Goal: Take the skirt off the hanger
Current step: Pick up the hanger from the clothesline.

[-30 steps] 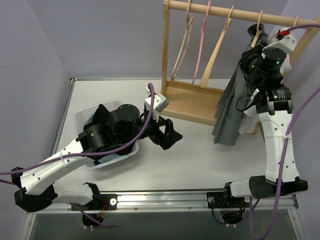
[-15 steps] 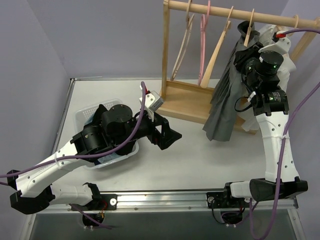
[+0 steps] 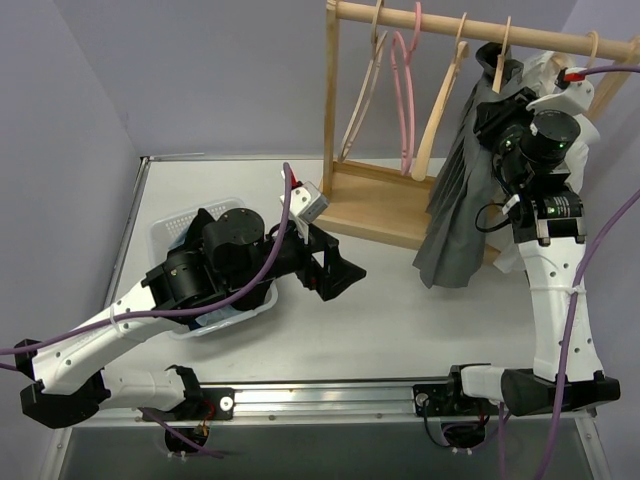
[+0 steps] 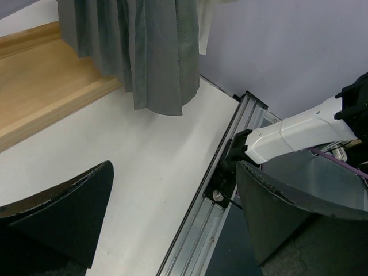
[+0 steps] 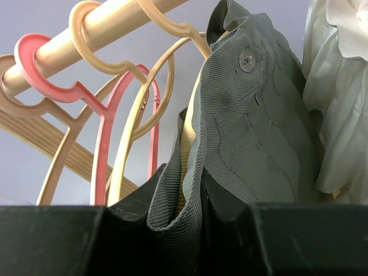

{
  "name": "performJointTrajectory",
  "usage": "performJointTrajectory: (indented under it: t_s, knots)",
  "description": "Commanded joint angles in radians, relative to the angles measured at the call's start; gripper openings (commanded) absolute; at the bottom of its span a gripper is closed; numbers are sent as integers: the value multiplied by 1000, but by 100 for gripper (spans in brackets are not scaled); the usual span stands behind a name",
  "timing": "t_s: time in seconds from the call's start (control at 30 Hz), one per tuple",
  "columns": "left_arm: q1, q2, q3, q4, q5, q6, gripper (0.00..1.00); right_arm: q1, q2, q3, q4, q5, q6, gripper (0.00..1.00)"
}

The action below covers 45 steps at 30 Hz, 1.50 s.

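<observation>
– Where is the skirt [image 3: 455, 220] right now?
– At the right end of the rack [image 3: 440, 22], on its pale wooden hanger [image 3: 500, 55], with the hem down by the right end of the rack's base. Your right end effector [image 3: 495, 112] is up just under the rack's rail, clamped on the waistband. Your right wrist view shows grey cloth pinched between the fingers, beside a white blouse [image 5: 339, 86].
– And the other arm?
– Your left end effector [image 3: 335, 270] hovers over the counter [image 3: 400, 320] in front of the rack's base, fingers spread wide, gripping nothing.
– Any containers?
– One white basket [image 3: 165, 232], well left of the rack, under your left arm. The arm hides most of its contents; a little pale blue cloth [image 3: 215, 322] shows at the near rim.
</observation>
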Motion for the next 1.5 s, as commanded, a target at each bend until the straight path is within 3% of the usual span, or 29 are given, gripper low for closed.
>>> performJointTrajectory:
  t_s: [0.0,0.5,1.13,1.33,1.47]
  knots:
    - [-7,3,18,60,17,-5,96,-6,-108,17,156,-31,-1,0]
    - [-22,35,46,46,8,-4,97,-6,-167,-55,124,-59,-35,0]
    - [-33,3,23,27,-12,7,97,-42,48,178,142,-101,-58,0]
    - [-34,12,18,37,-8,4,97,-47,42,222,127,-115,-35,0]
    - [-34,24,35,37,-2,2,97,-47,-18,161,134,-132,0,0]
